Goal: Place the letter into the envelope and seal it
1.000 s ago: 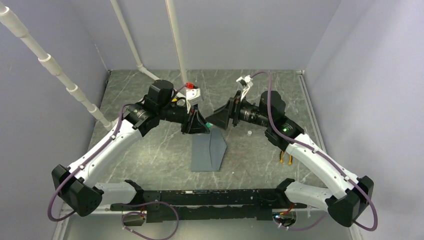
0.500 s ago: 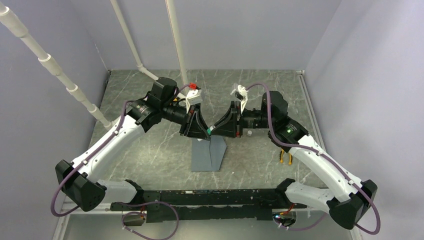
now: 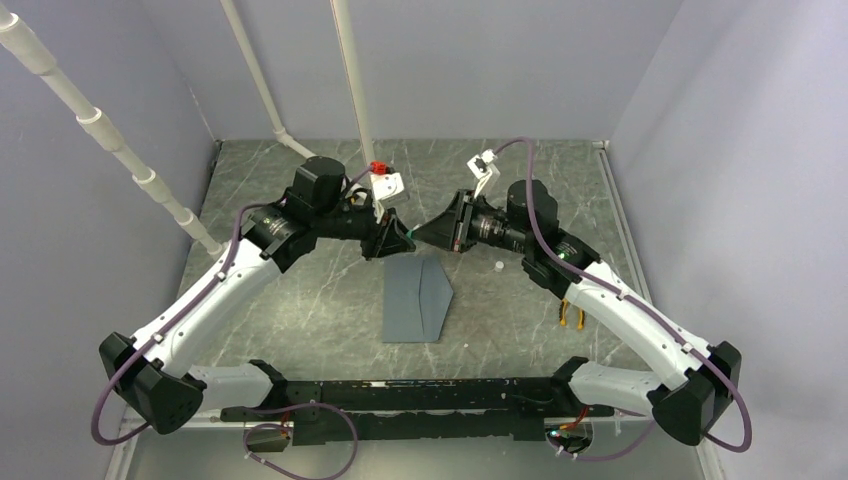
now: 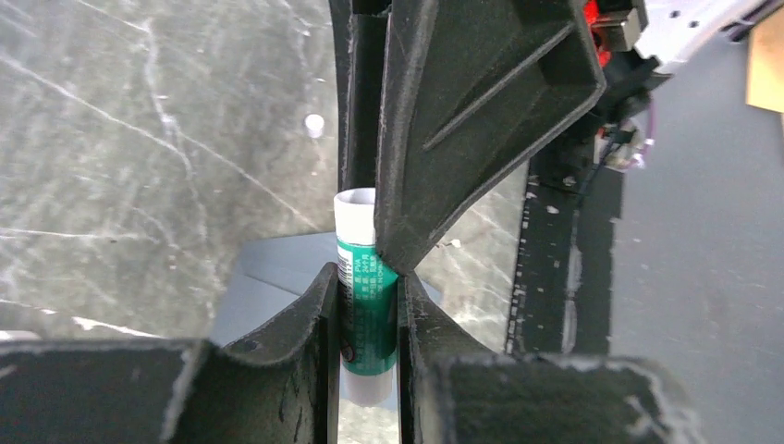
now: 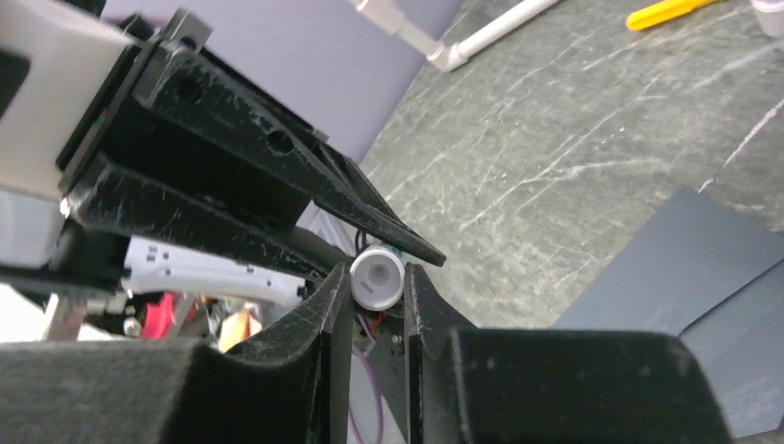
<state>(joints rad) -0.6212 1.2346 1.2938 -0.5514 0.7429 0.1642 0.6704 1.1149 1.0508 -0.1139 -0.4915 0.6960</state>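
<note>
The slate-grey envelope [image 3: 415, 300] lay flat mid-worktop [image 3: 300, 300], its far edge under the left gripper [image 4: 367, 287] and right gripper [image 5: 374, 282], tip to tip and both clamped on one green-and-white glue stick [image 4: 368, 324], with a yellow-handled tool [image 3: 572, 318] near the right edge.

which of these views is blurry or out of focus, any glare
Top external view: sharp, evenly lit, no glare on the envelope. Left wrist view: left fingers soft at the bottom edge, glue stick label print partly readable. Right wrist view: right fingers blurred, stick's white end crisper.
</note>
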